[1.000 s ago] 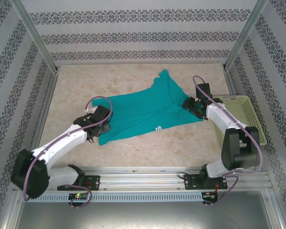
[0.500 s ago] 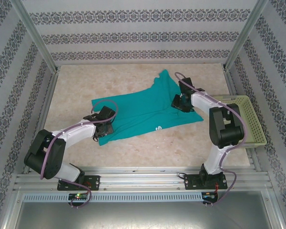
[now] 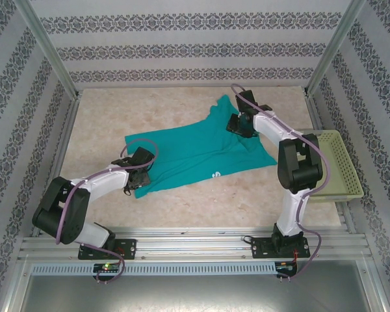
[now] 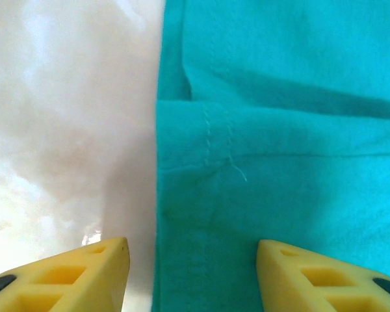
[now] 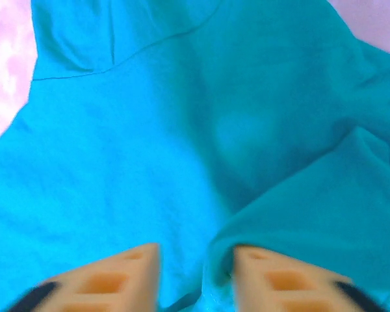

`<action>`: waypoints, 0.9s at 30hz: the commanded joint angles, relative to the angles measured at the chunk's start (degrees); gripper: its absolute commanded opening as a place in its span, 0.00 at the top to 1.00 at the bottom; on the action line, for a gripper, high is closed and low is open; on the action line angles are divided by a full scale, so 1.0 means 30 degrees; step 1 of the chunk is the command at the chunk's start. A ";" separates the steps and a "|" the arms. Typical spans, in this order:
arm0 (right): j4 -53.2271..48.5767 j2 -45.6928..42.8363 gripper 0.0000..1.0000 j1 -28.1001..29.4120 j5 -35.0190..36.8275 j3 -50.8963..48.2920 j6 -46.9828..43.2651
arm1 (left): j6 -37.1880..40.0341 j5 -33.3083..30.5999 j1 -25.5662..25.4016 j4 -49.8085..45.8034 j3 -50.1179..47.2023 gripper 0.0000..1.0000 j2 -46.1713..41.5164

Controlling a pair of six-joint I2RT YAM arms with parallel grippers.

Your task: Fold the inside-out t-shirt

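teal t-shirt, edge between left pincer tips

We see that the right gripper has travelled from the right edge of the t-shirt, beside the basket, to the far sleeve. Its arm now stands upright, uncovering more of the basket. The left gripper has come down at the t-shirt's left edge.

No legible text; t-shirt tag unreadable.
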 commanded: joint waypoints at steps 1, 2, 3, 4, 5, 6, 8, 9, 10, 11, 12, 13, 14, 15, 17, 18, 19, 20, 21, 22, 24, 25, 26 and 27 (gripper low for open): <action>-0.1515 0.0461 0.51 -0.0092 0.0628 0.1123 -0.0687 | 0.0831 -0.1042 0.0475 -0.1145 0.1115 0.43 -0.0914; -0.1643 0.0374 0.50 -0.0163 0.0612 0.1303 -0.0907 | 0.0990 -0.1201 0.0547 -0.1346 0.1515 0.42 -0.0974; -0.1846 0.0214 0.50 -0.0229 0.0617 0.1458 -0.1074 | 0.1228 -0.1273 0.0660 -0.1463 0.1990 0.40 -0.0971; -0.2059 -0.0042 0.49 -0.0343 0.0655 0.1460 -0.1139 | 0.1537 -0.1167 0.0770 -0.1526 0.2511 0.38 -0.0826; -0.2081 -0.0362 0.49 -0.0462 0.0742 0.1244 -0.1199 | 0.1826 -0.0981 0.0837 -0.1565 0.2980 0.38 -0.0569; -0.2025 -0.0796 0.49 -0.0597 0.0967 0.0782 -0.1227 | 0.2043 -0.0977 0.0875 -0.1877 0.3667 0.37 -0.0136; -0.1581 -0.1777 0.49 -0.0915 0.1219 -0.0510 -0.1175 | 0.2242 -0.1352 0.0949 -0.2383 0.4625 0.35 0.0760; -0.1271 -0.2243 0.49 -0.1144 0.1177 -0.1251 -0.1176 | 0.2247 -0.1402 0.1141 -0.2379 0.4931 0.34 0.1209; -0.1058 -0.2646 0.49 -0.1364 0.1083 -0.1896 -0.1173 | 0.2274 -0.1190 0.1460 -0.2246 0.5167 0.34 0.1627; -0.0918 -0.2943 0.49 -0.1566 0.0971 -0.2486 -0.1198 | 0.2277 -0.0806 0.1856 -0.2074 0.5312 0.34 0.1944; -0.0740 -0.3262 0.49 -0.1756 0.0893 -0.3136 -0.1249 | 0.2340 -0.0387 0.2261 -0.1679 0.5441 0.34 0.2279; -0.0509 -0.3572 0.49 -0.1909 0.0905 -0.3887 -0.1250 | 0.2413 -0.0058 0.2637 -0.1372 0.5591 0.34 0.2594; -0.0255 -0.3909 0.49 -0.2026 0.0857 -0.4506 -0.1242 | 0.2450 0.0186 0.2904 -0.1162 0.5763 0.34 0.2899; 0.0051 -0.4187 0.49 -0.2138 0.0707 -0.5210 -0.1237 | 0.2690 0.0556 0.3170 -0.0771 0.5963 0.34 0.3310; 0.0567 -0.4515 0.49 -0.2329 0.0421 -0.6290 -0.1070 | 0.3020 0.1298 0.3459 -0.0365 0.6551 0.34 0.4305; 0.0872 -0.4577 0.49 -0.2429 0.0105 -0.6865 -0.0846 | 0.3050 0.1513 0.3571 -0.0264 0.6854 0.34 0.4883; 0.1229 -0.4597 0.49 -0.2539 -0.0276 -0.7334 -0.0583 | 0.3138 0.1857 0.3630 -0.0082 0.7099 0.34 0.5454; 0.1552 -0.4579 0.49 -0.2627 -0.0583 -0.7817 -0.0251 | 0.3147 0.2143 0.3714 0.0028 0.7320 0.34 0.5916; 0.1868 -0.4554 0.49 -0.2753 -0.0794 -0.8395 0.0198 | 0.3081 0.2386 0.3806 0.0063 0.7530 0.34 0.6418; 0.2008 -0.4570 0.49 -0.2885 -0.0754 -0.8894 0.0771 | 0.3074 0.2681 0.3872 0.0188 0.7691 0.34 0.6856; 0.2694 -0.4955 0.49 -0.3055 -0.0690 -1.0164 0.1738 | 0.3033 0.2860 0.3985 0.0206 0.7889 0.34 0.7503; 0.2877 -0.5257 0.49 -0.3034 -0.0583 -1.0730 0.2165 | 0.3023 0.2744 0.4049 0.0063 0.7973 0.34 0.7763; 0.3106 -0.5534 0.49 -0.2977 -0.0598 -1.1243 0.2491 | 0.3076 0.2582 0.4133 -0.0079 0.8007 0.34 0.7917; 0.3242 -0.5867 0.49 -0.2911 -0.0641 -1.1748 0.2768 | 0.2983 0.2334 0.4246 -0.0268 0.7953 0.34 0.8019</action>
